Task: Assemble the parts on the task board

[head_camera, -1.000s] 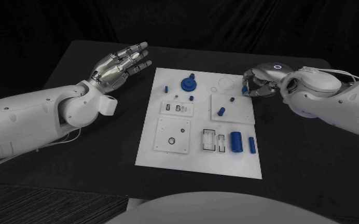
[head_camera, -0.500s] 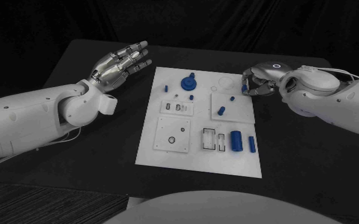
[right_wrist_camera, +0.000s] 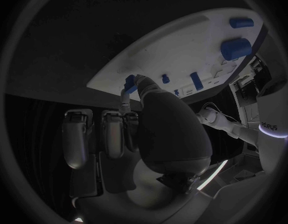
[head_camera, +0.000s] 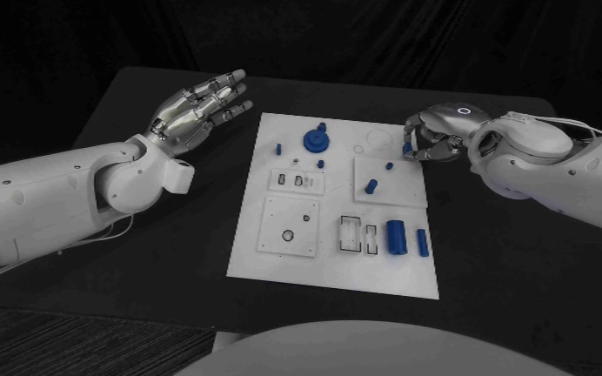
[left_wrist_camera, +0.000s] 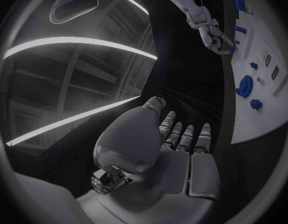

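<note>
A small blue plastic part (head_camera: 409, 146) is pinched between the fingertips of the right hand (head_camera: 433, 137) at the two o'clock edge of the white flat task board (head_camera: 329, 268). The left hand (head_camera: 198, 112) is held wide, fingers spread and empty, above the black table (head_camera: 163, 245) at ten o'clock, apart from the board.
</note>
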Robot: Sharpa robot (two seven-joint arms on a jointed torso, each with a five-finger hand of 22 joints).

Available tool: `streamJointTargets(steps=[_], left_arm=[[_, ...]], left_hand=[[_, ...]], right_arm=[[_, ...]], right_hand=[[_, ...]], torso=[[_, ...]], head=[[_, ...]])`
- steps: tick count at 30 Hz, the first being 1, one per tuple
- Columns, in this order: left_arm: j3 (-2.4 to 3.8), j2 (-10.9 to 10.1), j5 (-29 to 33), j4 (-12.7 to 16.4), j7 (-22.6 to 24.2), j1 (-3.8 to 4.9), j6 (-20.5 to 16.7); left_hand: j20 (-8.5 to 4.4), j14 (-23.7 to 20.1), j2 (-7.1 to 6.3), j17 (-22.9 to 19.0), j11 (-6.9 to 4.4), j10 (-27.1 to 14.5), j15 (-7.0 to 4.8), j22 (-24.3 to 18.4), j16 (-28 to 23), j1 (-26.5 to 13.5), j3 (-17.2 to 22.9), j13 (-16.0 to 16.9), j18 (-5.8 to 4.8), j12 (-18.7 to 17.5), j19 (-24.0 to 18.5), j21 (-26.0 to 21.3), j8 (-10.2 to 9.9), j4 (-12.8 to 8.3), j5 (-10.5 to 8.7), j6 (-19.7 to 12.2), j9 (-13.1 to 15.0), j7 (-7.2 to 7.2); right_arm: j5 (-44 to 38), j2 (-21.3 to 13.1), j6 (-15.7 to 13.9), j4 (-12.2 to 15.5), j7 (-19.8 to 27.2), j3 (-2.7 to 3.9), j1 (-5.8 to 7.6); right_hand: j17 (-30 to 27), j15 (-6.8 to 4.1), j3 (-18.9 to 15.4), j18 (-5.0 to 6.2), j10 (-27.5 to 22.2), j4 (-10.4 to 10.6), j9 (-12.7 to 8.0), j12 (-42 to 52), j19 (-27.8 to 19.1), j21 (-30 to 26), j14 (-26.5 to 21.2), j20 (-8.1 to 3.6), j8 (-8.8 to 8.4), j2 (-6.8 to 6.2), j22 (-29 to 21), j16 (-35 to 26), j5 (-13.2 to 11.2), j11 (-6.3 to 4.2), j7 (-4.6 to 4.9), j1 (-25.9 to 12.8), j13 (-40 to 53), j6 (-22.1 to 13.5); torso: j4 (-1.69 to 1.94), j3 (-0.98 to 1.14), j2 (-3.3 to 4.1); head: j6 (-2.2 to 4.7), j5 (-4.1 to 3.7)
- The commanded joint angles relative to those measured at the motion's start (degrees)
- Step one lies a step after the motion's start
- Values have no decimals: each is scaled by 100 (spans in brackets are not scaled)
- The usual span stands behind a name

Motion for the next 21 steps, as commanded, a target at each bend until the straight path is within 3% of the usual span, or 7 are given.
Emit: streamJointTargets(steps=[1, 5, 10, 16, 18, 21], left_arm=[[5, 0, 6, 23, 82, -7, 64], [5, 9, 6, 25, 70, -7, 50], [5, 25, 6, 27, 60, -7, 42], [5, 57, 6, 19, 66, -7, 57], [5, 67, 6, 15, 77, -7, 55], [5, 82, 6, 4, 82, -7, 60]], left_hand=[[12, -13, 13, 6, 6, -28, 19, 4, 25, -46, 38, -2, 108, -14, 20, 17, 16, -11, 23, -31, 1, -21], [12, -10, 14, 7, 7, -25, 20, 4, 28, -49, 44, -1, 109, -7, 22, 18, 20, -12, 24, -20, 3, -20], [11, -7, 12, 8, 7, -23, 19, 4, 30, -52, 47, 0, 109, -4, 24, 19, 22, -12, 23, -14, 4, -20], [11, -8, 10, 7, 7, -22, 19, 4, 29, -54, 49, 0, 109, -3, 22, 18, 22, -12, 23, -17, 3, -21], [11, -8, 10, 7, 7, -22, 19, 4, 29, -54, 49, 0, 109, -3, 22, 18, 22, -12, 23, -17, 3, -21], [12, -7, 10, 8, 9, -21, 19, 4, 30, -55, 50, 1, 109, -3, 22, 18, 21, -12, 23, -21, 3, -21]], right_arm=[[-16, -45, -452, 231, -81, 9, 120], [-16, -92, -451, 685, -186, 9, 337], [-113, 28, -425, 1035, -292, 10, 472], [-171, 402, -169, 1057, -403, 10, 494], [-179, 527, -73, 1016, -437, 10, 464], [-185, 701, 39, 943, -475, 10, 400]], right_hand=[[1380, 5, 9, -51, 599, -16, -10, 14, 507, -34, 572, -10, -41, 45, 1453, -41, -30, 44, 1, -32, 1507, 66], [1366, 17, 9, -48, 599, -12, -24, 14, 503, -41, 569, 0, -66, 40, 1450, -49, -45, 55, 12, -46, 1507, 97], [1362, 22, 17, -46, 599, -18, -35, 14, 498, -51, 568, 6, -86, 42, 1446, -52, -36, 60, 14, -45, 1507, 115], [1325, 26, 25, -37, 599, -29, -47, 14, 481, -79, 560, 11, -110, 41, 1435, -73, -18, 62, 17, -43, 1507, 133], [1314, 27, 25, -36, 599, -30, -48, 14, 478, -85, 557, 12, -112, 41, 1433, -80, -18, 62, 18, -43, 1507, 135], [1294, 31, 27, -30, 599, -34, -52, 14, 466, -105, 553, 14, -119, 40, 1425, -91, -17, 63, 23, -46, 1507, 144]], torso=[[-14, -4, 0], [-18, -5, -1], [-12, -5, 0], [-6, -7, 0], [12, -23, -7], [17, -29, -8]], head=[[0, 20], [-9, 33], [-9, 45], [2, 49], [-9, 34], [-9, 39]])
